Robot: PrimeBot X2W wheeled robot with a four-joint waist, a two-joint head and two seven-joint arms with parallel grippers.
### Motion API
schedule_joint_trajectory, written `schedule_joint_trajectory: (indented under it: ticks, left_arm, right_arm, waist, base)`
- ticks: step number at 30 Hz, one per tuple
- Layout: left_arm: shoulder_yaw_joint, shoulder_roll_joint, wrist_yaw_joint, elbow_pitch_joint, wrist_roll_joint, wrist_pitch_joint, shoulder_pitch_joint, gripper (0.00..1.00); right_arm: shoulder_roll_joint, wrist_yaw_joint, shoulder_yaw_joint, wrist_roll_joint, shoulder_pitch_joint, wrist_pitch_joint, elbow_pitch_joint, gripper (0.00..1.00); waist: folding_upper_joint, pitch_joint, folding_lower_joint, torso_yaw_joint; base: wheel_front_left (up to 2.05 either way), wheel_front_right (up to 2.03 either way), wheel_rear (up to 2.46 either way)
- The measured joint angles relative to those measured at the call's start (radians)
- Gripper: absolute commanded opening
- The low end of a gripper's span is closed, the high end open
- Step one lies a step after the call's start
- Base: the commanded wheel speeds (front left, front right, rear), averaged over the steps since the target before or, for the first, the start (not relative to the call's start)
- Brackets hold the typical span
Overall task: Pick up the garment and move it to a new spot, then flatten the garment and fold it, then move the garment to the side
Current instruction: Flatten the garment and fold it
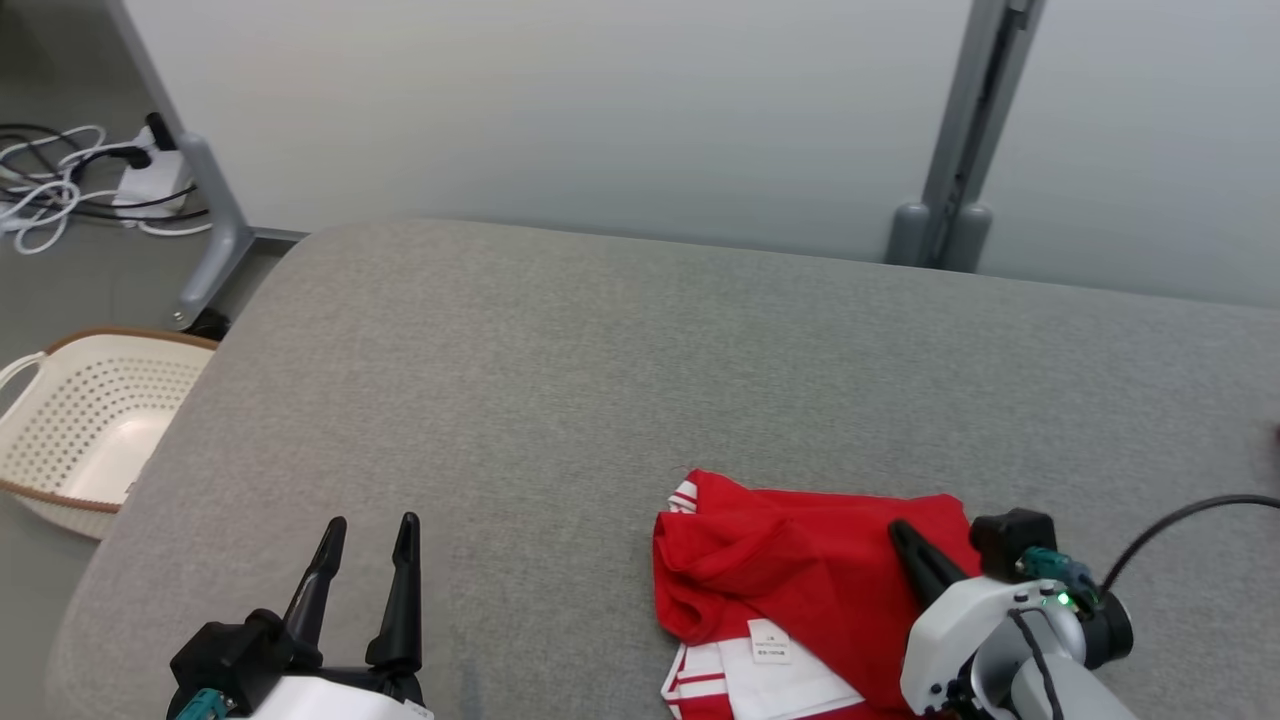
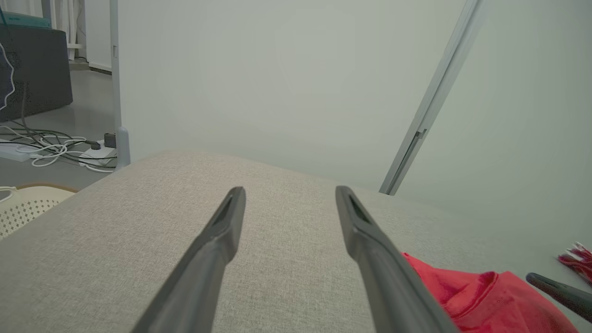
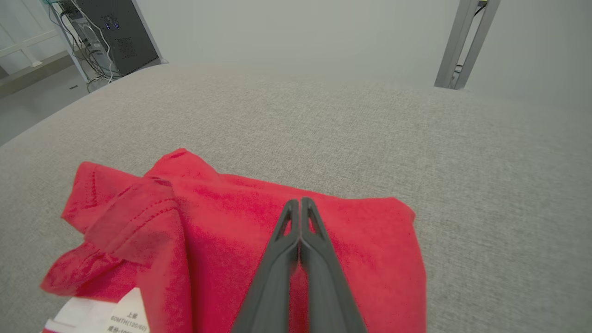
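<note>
The garment (image 1: 800,570) is a crumpled red shirt with white stripes and a white label, lying near the front right of the grey padded surface (image 1: 600,350). My right gripper (image 1: 897,528) is over its right part, pointing up and to the left. In the right wrist view the right gripper (image 3: 299,201) is shut, its fingers pressed together just above the red garment (image 3: 222,240); no cloth shows between the tips. My left gripper (image 1: 372,522) stands open at the front left, well clear of the garment. The left wrist view has the left gripper (image 2: 290,190) open over bare surface, with the garment (image 2: 485,296) at lower right.
A cream perforated basket (image 1: 90,420) sits on the floor off the surface's left edge. Cables and a power strip (image 1: 60,180) lie at the far left. A grey post (image 1: 960,130) stands behind the surface at the right. The surface stretches bare to the back and left.
</note>
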Motion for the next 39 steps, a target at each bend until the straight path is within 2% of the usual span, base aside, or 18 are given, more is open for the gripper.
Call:
schedule_joint_trajectory:
  ticks: [6, 13, 21, 25, 31, 39]
  left_arm:
    - [0.002, -0.001, -0.006, 0.007, 0.003, 0.000, -0.001, 1.00]
    - [0.002, -0.001, -0.007, 0.013, 0.006, 0.000, -0.009, 1.00]
    - [0.006, -0.002, -0.007, 0.020, 0.008, 0.000, -0.009, 1.00]
    - [0.007, -0.002, -0.007, 0.016, 0.009, 0.000, -0.009, 1.00]
    - [0.009, -0.003, -0.005, 0.008, 0.009, 0.000, -0.002, 1.00]
    - [0.019, -0.005, 0.002, -0.006, 0.009, 0.000, 0.004, 1.00]
  right_arm:
    - [0.013, 0.000, 0.071, 0.047, -0.020, 0.008, 0.104, 0.00]
    - [0.018, 0.000, 0.185, 0.134, -0.021, -0.009, 0.115, 0.00]
    - [0.020, 0.000, 0.465, 0.264, 0.022, 0.002, -0.035, 0.00]
    - [0.023, 0.000, 0.538, 0.287, 0.010, -0.020, -0.100, 0.00]
    - [0.008, 0.000, 0.483, 0.277, -0.025, -0.058, -0.134, 0.00]
    - [-0.070, 0.000, 0.305, 0.206, -0.040, -0.080, -0.213, 0.00]
  waist:
    - [0.0000, 0.002, 0.0000, 0.044]
    - [0.0000, 0.002, 0.0000, 0.071]
    - [0.0000, -0.004, 0.0000, 0.070]
    - [0.0000, -0.007, 0.0000, 0.049]
    - [0.0000, -0.007, 0.0000, 0.018]
    - [0.0000, -0.003, 0.0000, -0.036]
  base:
    - [0.00, 0.00, 0.00]
    - [0.00, 0.00, 0.00]
    - [0.00, 0.00, 0.00]
    - [0.00, 0.00, 0.00]
    - [0.00, 0.00, 0.00]
    - [0.00, 0.00, 0.00]
